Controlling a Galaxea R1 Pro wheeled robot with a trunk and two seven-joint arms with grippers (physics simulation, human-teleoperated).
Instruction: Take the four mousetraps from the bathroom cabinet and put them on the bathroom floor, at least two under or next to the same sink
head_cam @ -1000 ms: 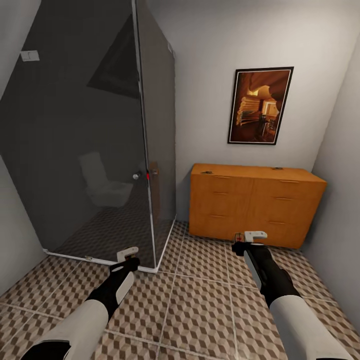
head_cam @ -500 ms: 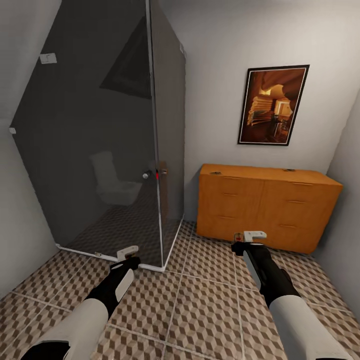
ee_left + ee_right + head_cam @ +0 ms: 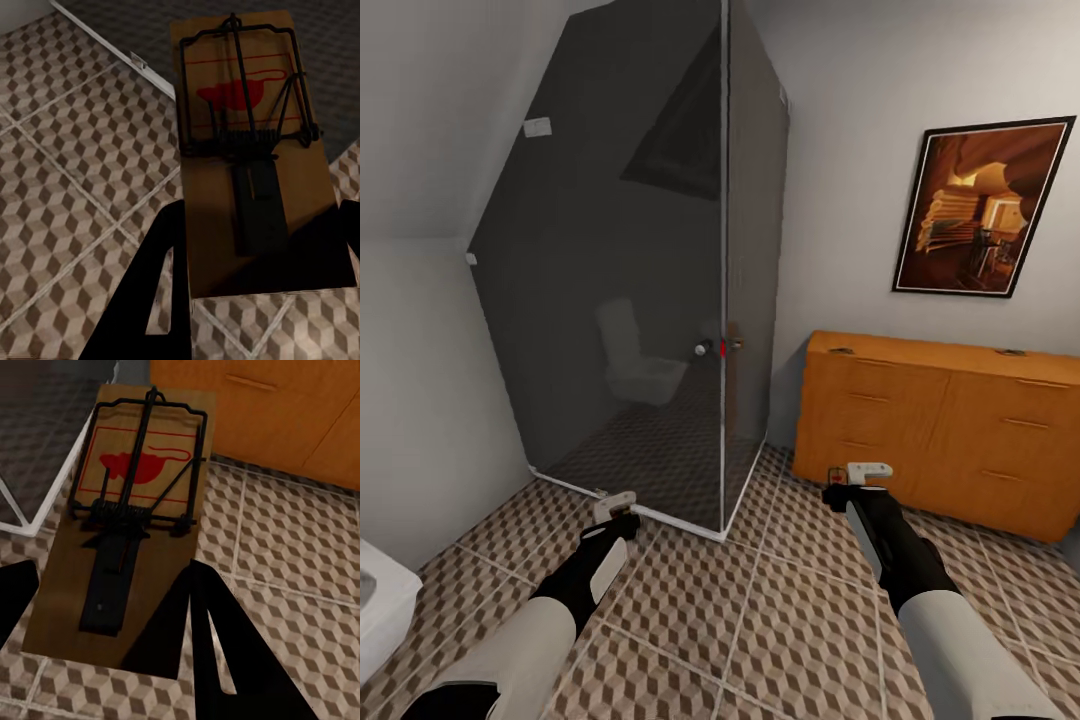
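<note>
The head camera has swung leftward: the shower stall and cabinet sit further right in the picture than before, and a white fixture's corner has come in at the lower left, while both arms hold the same place in the frame.

The left tool [image 3: 616, 505] is clamped on a mousetrap [image 3: 251, 161], a brown wooden slab with a red mouse print and dark wire spring, its near end pinched between the dark fingers [image 3: 146, 300]. The right tool [image 3: 857, 477] grips a second mousetrap [image 3: 127, 521] the same way, one finger [image 3: 217, 645] lying alongside the slab. Both traps are held above the bathroom floor [image 3: 760, 620], not touching it.

Ahead of the left tool stands the dark glass shower enclosure [image 3: 650, 300], its white base rail meeting the tiles. Beyond the right tool is the orange-brown cabinet [image 3: 945, 430] against the wall, with two small things on its top that are too small to tell. A framed picture [image 3: 982, 208] hangs above it.
</note>
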